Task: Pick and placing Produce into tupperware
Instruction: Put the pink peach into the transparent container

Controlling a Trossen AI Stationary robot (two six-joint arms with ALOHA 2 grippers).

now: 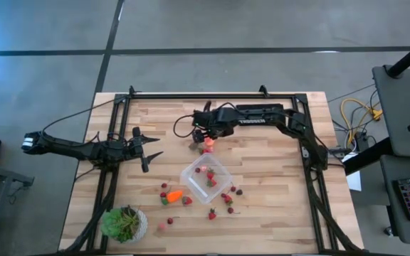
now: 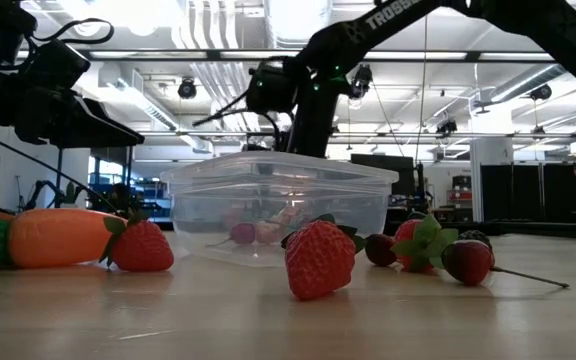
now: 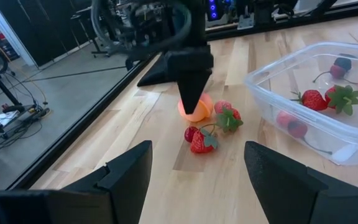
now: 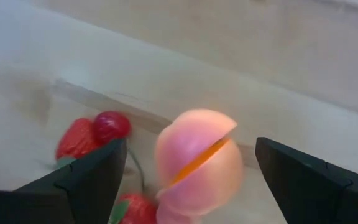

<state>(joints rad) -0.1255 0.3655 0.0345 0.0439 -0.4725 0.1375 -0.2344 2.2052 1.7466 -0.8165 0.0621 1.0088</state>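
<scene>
Several small red strawberry pieces lie inside the clear square plastic tupperware at mid-table, while more red pieces and the orange carrot-shaped piece sit loose on the wooden table around it, so the job looks only partly done. Beyond the container's far side, the right gripper hangs over the round pink-orange fruit, its fingers spread wide on either side and not touching it. Being round, the fruit has no clear long axis; the orange seam across it runs slantwise between the fingers in the right wrist view. A few red berries lie just beside it. From above, the carrot lies with its long axis roughly across the table, tilted slightly. The left gripper waits with its fingers apart, well left of the container, well away from the potted green plant at the table's corner.
</scene>
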